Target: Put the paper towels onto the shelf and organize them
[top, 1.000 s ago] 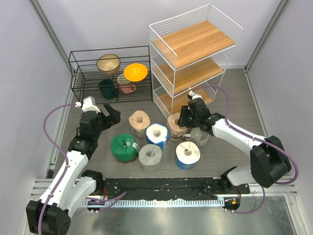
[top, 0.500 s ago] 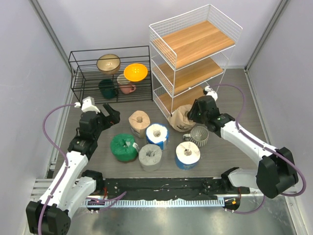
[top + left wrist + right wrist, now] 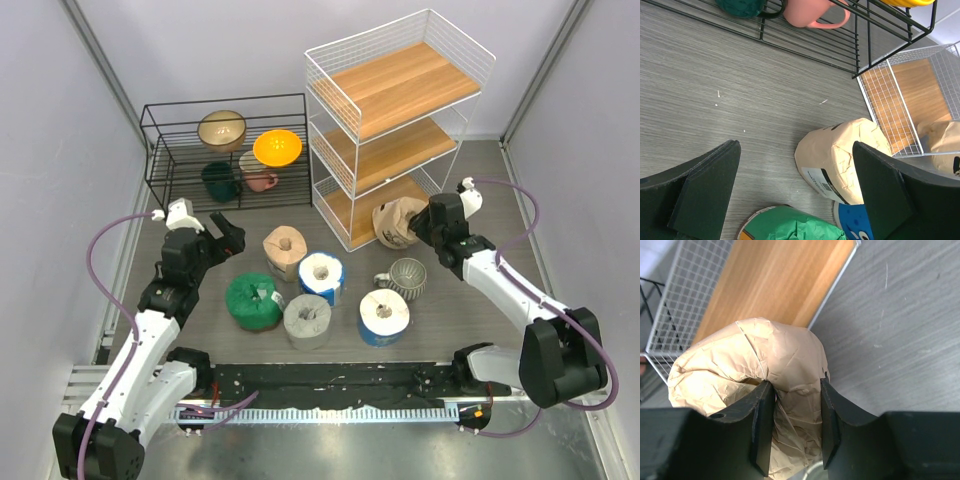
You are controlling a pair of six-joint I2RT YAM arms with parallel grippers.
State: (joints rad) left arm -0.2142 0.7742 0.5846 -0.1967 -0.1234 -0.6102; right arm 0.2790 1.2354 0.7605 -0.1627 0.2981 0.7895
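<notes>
My right gripper [image 3: 418,222] is shut on a tan paper towel roll [image 3: 395,222] and holds it off the floor at the open front of the shelf's [image 3: 400,90] bottom tier. The right wrist view shows both fingers [image 3: 762,410] pinching the crumpled tan wrap [image 3: 765,360], with the bottom wooden board [image 3: 780,280] just beyond. Still on the floor are a second tan roll [image 3: 284,250], two blue-wrapped white rolls [image 3: 322,275] [image 3: 384,315], a grey roll [image 3: 307,320] and a green roll [image 3: 253,300]. My left gripper [image 3: 228,232] hangs open left of them, holding nothing.
A ribbed grey-white mug [image 3: 407,277] stands on the floor just below the held roll. A low black wire rack [image 3: 225,150] with bowls and mugs sits at the back left. The left wrist view shows the floor's tan roll [image 3: 842,157] and the green roll [image 3: 790,225].
My right gripper closed on the tan roll, lifted it off the floor beside the mug and carried it right and back to the shelf's bottom tier. The left arm has not moved.
</notes>
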